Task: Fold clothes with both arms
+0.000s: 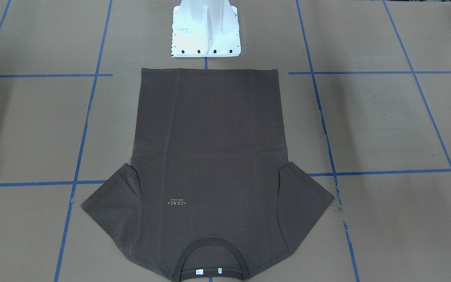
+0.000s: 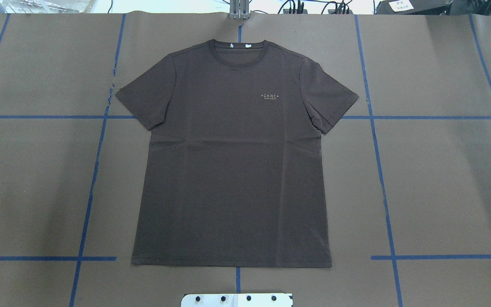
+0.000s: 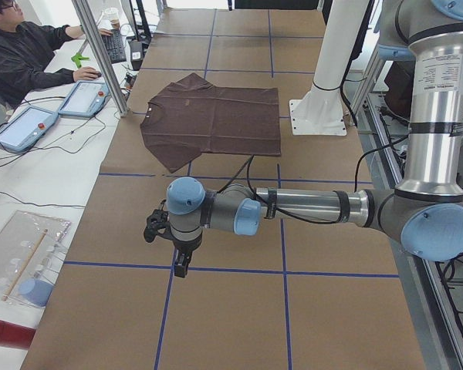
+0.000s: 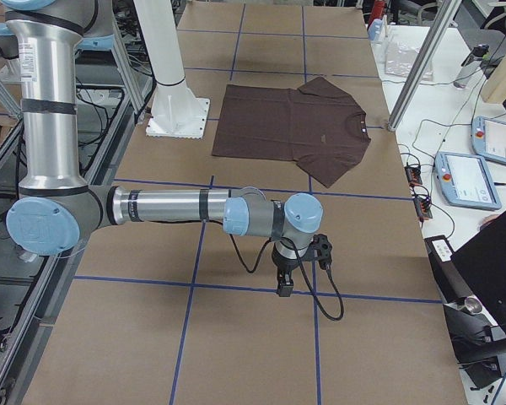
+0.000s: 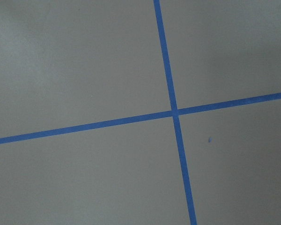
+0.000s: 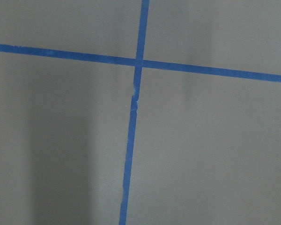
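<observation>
The dark brown T-shirt point(image 2: 232, 162) lies flat and spread out, front up, with the collar at the far side and the hem near the robot's base. It also shows in the front-facing view point(image 1: 210, 164) and in both side views point(image 3: 216, 117) point(image 4: 291, 126). Both sleeves are spread out. My left gripper point(image 3: 180, 267) hangs over bare paper far to the left of the shirt. My right gripper point(image 4: 283, 287) hangs over bare paper far to the right. Both show only in the side views, so I cannot tell whether they are open or shut. Both wrist views show only paper and tape.
Brown paper with blue tape lines point(image 2: 377, 170) covers the table. The white base pedestal point(image 1: 206, 29) stands at the hem side. An operator point(image 3: 31, 54) sits at a desk with tablets point(image 3: 23, 127) past the collar side.
</observation>
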